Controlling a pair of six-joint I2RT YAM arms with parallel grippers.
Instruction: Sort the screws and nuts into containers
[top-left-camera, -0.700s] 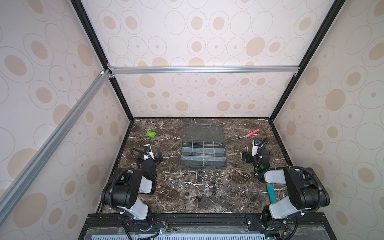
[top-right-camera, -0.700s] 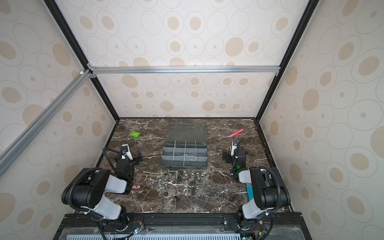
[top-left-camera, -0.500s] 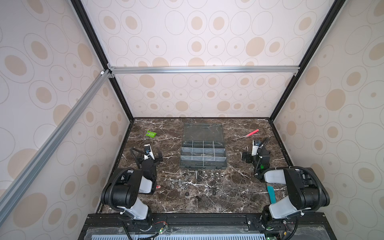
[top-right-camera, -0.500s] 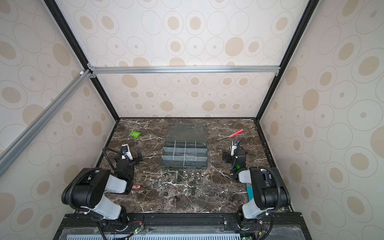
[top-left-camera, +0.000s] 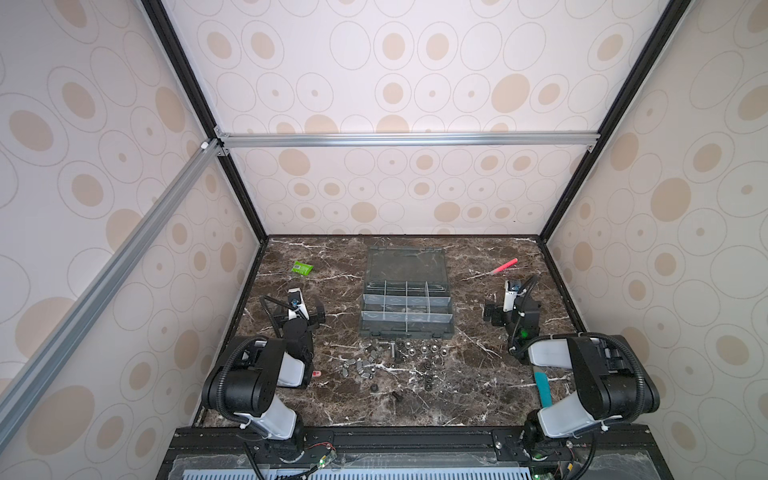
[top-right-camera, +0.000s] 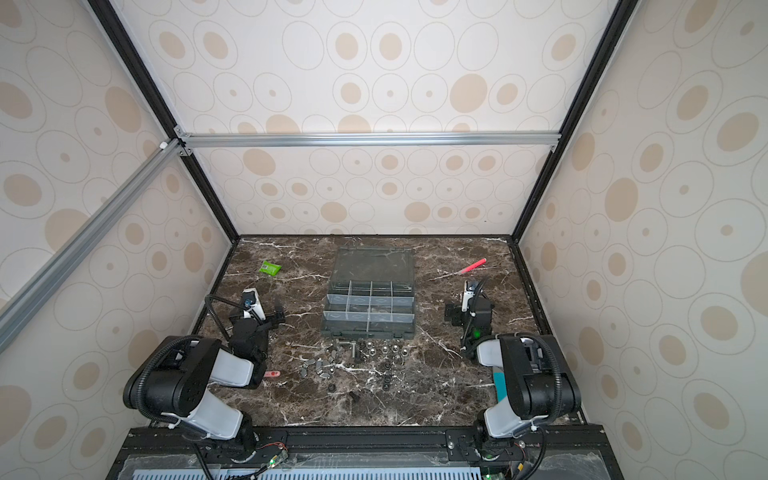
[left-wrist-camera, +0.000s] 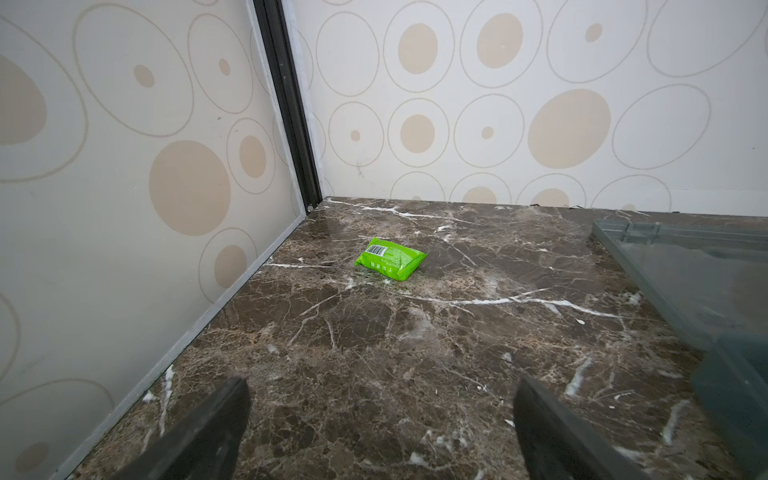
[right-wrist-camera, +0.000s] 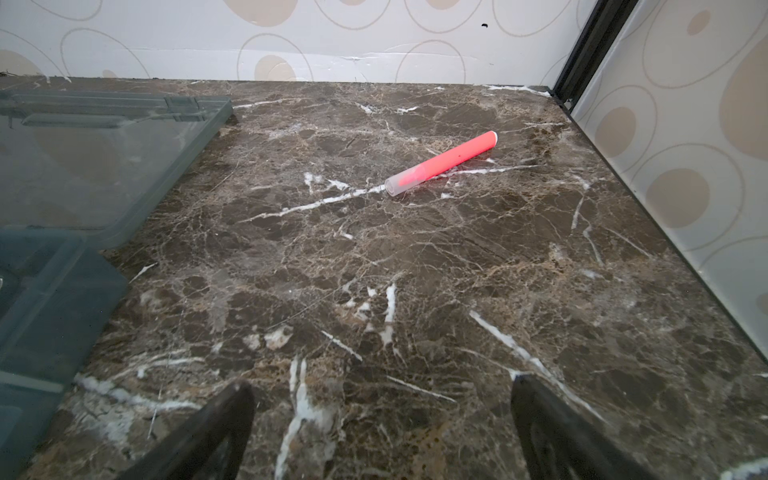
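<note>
Cream walls (top-left-camera: 395, 62) printed with beige ovals and thin rings enclose a dark brown, white-veined marble desk (top-left-camera: 478, 395) at lower centre. Black corner posts (top-left-camera: 237, 183) and silver aluminium rails (top-left-camera: 407, 139) frame them under soft, even light.

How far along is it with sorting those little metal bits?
Barely started. Done: the box lies open. In hand: nothing; the left tool and right tool are open, empty. Left: the screws and nuts lie loose before the box.

Robot test cell in a lab: patterned panel walls (top-left-camera: 395, 83) on aluminium extrusion frame (top-left-camera: 407, 139), marble-look surface (top-left-camera: 478, 386), two arms (top-left-camera: 249, 382) mounted on the front rail (top-left-camera: 415, 436).
</note>
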